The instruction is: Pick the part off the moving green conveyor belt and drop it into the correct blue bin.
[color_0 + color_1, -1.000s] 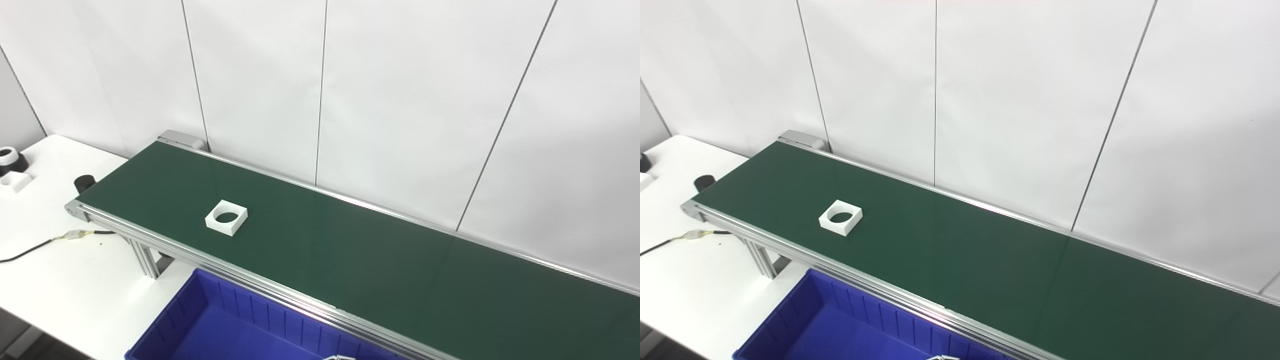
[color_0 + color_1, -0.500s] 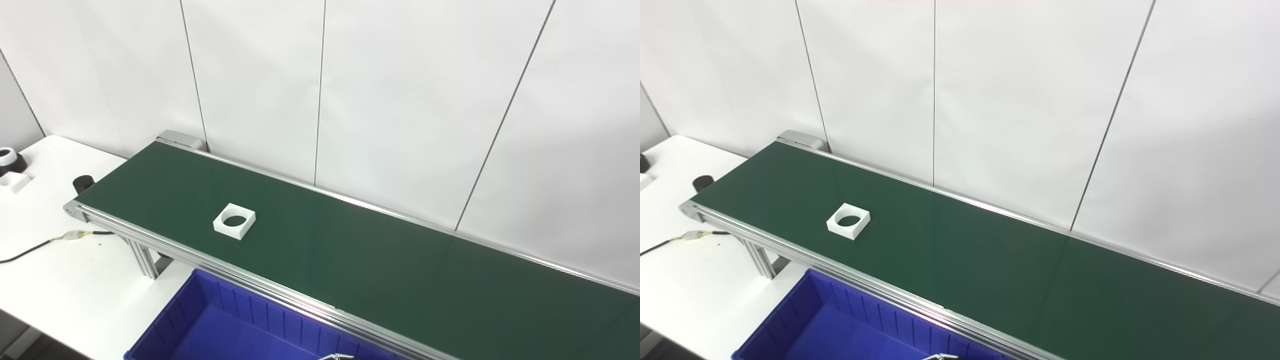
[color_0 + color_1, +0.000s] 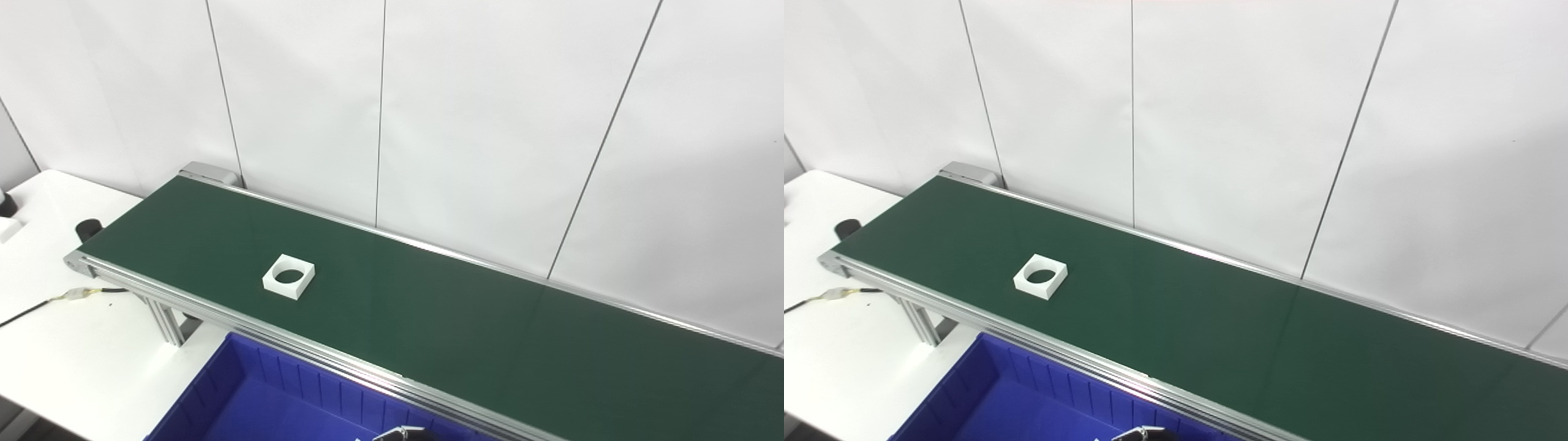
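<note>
A white square part with a round hole (image 3: 288,276) lies flat on the green conveyor belt (image 3: 429,312), toward its left end. Below the belt's near rail stands a blue bin (image 3: 269,398), and its inside looks bare where it shows. At the bottom edge, over the bin, a small dark and silver tip of a hand (image 3: 404,433) pokes into view. It seems to be my left hand, and too little of it shows to tell whether it is open. It is far below and right of the part. My right hand is out of view.
The belt runs from upper left to lower right along a white panelled wall. A white table (image 3: 73,343) holds a cable with a connector (image 3: 76,294), a black cap (image 3: 87,228) by the belt's end, and a white block (image 3: 7,228) at the left edge.
The part has ridden a little to the right along the belt. The camera has turned slightly, shifting the whole picture left. A bit more of the hand's tip shows at the bottom edge.
</note>
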Motion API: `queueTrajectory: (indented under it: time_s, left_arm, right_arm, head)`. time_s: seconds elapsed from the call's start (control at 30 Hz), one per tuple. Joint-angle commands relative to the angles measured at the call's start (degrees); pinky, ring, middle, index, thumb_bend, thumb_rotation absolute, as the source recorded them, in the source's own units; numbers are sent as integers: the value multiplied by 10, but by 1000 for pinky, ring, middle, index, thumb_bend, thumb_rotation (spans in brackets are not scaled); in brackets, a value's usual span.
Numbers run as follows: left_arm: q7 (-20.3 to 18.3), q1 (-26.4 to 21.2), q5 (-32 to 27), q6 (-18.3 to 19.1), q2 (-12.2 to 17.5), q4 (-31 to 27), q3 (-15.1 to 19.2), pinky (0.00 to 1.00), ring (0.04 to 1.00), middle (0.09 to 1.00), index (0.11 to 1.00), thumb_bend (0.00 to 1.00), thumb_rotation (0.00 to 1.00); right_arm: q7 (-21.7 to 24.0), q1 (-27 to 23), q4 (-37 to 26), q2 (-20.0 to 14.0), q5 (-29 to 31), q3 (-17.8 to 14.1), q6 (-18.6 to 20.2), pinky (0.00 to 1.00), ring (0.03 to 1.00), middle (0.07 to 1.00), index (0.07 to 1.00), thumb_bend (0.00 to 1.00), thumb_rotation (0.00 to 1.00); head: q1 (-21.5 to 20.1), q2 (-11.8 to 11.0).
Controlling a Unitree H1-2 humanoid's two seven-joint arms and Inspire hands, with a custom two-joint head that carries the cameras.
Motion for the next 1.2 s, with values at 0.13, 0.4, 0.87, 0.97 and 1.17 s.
queueTrajectory:
  time_s: [0.13,0.4,0.87,0.97,1.17]
  left_arm:
    - [-3,-3,3,-20,2,-14,2,737,721,726,687,739,0]
    - [-12,2,-7,-12,4,-23,7,766,739,737,700,703,0]
    - [-29,9,-24,-14,12,-26,12,789,762,760,726,612,0]
    - [-31,10,-27,-14,13,-26,15,789,763,761,728,598,0]
    - [-32,10,-28,-19,15,-23,17,782,755,760,723,556,0]
  right_arm:
    - [-9,-8,-20,6,-2,4,-31,650,728,791,796,677,0]
    - [-9,-5,-18,10,-8,3,-31,665,744,801,803,684,0]
    - [-28,-2,-21,11,-22,16,-31,635,722,784,782,714,0]
    - [-38,-1,-23,12,-30,19,-31,629,717,778,777,726,0]
    - [-42,-1,-21,11,-24,24,-31,616,709,771,768,746,0]
  head:
    - [-20,7]
    - [-41,13]
    - [-92,22]
    - [-101,20]
    - [-108,24]
